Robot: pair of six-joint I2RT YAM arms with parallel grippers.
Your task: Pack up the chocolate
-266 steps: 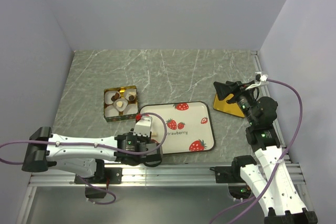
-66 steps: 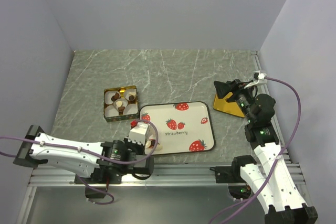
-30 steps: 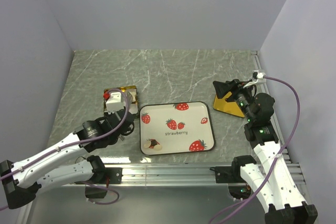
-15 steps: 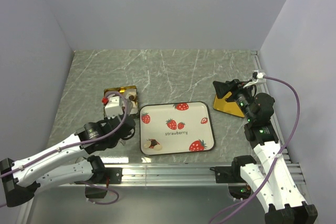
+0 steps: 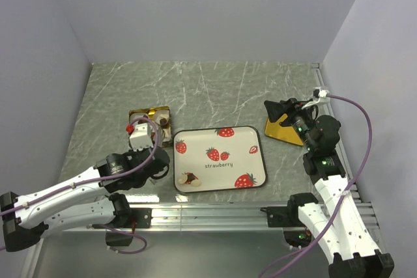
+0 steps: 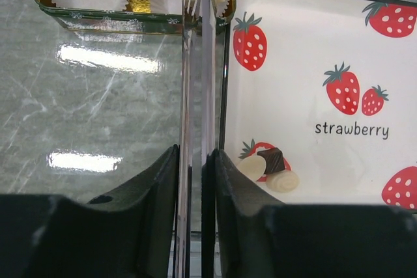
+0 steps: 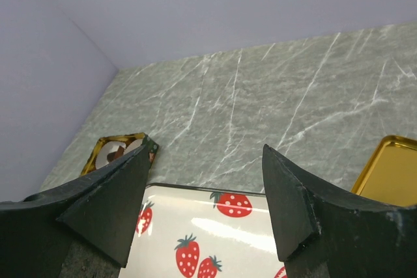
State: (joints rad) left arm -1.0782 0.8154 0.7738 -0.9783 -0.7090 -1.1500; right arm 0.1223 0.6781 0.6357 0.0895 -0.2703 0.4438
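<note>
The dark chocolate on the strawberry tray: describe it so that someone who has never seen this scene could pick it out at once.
On the marble table lies a white strawberry tray. In its near left corner three small lumps huddle together. The dark chocolate is the only brown, blocky one; the two cream-white lumps beside it are rounded.

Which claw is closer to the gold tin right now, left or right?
Left. The left claw sits at the gold tin's near edge, beside the tray; the right claw hangs far off, past the tray's other side.
</note>
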